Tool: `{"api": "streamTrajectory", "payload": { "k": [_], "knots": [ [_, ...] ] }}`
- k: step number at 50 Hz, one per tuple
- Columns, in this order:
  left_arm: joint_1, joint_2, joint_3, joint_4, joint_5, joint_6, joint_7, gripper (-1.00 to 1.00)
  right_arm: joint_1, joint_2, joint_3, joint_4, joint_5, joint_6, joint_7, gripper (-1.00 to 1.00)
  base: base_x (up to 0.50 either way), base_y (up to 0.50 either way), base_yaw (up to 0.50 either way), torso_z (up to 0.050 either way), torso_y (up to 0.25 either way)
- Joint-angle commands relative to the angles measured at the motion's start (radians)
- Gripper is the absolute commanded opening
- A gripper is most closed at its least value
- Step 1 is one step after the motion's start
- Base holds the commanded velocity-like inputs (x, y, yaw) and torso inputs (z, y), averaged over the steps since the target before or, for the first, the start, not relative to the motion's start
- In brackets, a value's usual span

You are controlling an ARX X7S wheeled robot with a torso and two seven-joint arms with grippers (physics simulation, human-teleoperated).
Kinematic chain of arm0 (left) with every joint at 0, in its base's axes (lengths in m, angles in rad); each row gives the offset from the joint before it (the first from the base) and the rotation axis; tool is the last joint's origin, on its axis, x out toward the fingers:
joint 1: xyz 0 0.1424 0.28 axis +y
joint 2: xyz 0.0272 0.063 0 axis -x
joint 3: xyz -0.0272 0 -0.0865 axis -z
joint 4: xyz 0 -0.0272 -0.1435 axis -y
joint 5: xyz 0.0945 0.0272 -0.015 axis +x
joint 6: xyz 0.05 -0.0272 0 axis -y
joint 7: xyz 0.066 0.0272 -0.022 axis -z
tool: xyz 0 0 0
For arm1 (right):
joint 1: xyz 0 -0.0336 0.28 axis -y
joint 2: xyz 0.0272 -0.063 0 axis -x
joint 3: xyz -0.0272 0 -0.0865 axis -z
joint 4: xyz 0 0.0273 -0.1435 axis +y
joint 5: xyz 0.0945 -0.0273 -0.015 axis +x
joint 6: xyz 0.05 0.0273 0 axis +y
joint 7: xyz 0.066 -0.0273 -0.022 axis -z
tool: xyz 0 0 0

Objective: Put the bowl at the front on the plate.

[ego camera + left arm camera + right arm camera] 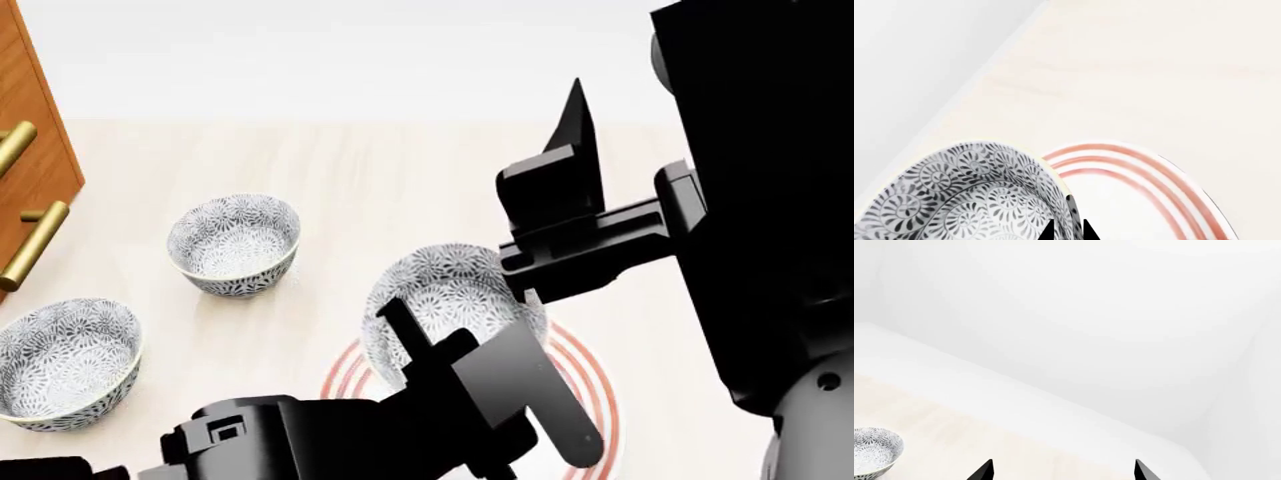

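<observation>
The patterned grey-blue bowl (447,300) is over the left part of the red-ringed white plate (597,392). My left gripper (441,350) is shut on the bowl's rim, one finger inside and one outside. In the left wrist view the fingertips (1048,231) pinch the wall of the bowl (967,195), with the plate (1134,190) right beside and below it. Whether the bowl touches the plate cannot be told. My right gripper (1062,471) is open and holds nothing; it is raised to the right of the bowl in the head view, right gripper (567,160).
Two more patterned bowls stand on the pale table, one at mid left (234,243) and one at near left (60,360). A bowl (871,452) also shows in the right wrist view. A wooden cabinet (34,150) with brass handles borders the left edge.
</observation>
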State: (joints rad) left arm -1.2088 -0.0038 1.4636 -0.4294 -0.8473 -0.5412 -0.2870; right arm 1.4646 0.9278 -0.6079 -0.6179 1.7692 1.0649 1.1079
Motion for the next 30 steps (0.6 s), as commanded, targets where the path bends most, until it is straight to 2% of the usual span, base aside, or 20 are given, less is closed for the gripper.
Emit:
{"api": "streamTrajectory", "payload": {
  "k": [1,30],
  "knots": [
    [-0.035,0.004,0.085,0.013,-0.076,0.048,-0.061,-1.00,0.000,0.009,0.000,-0.010,0.015,-0.005,0.013,1.00,0.00,0.00,0.00,0.000,0.000],
    [0.042,0.004,0.086,-0.027,-0.018,0.055,-0.026,-1.00,-0.020,0.029,0.003,-0.029,0.014,-0.024,0.015,1.00,0.00,0.00,0.00,0.000,0.000]
  ]
}}
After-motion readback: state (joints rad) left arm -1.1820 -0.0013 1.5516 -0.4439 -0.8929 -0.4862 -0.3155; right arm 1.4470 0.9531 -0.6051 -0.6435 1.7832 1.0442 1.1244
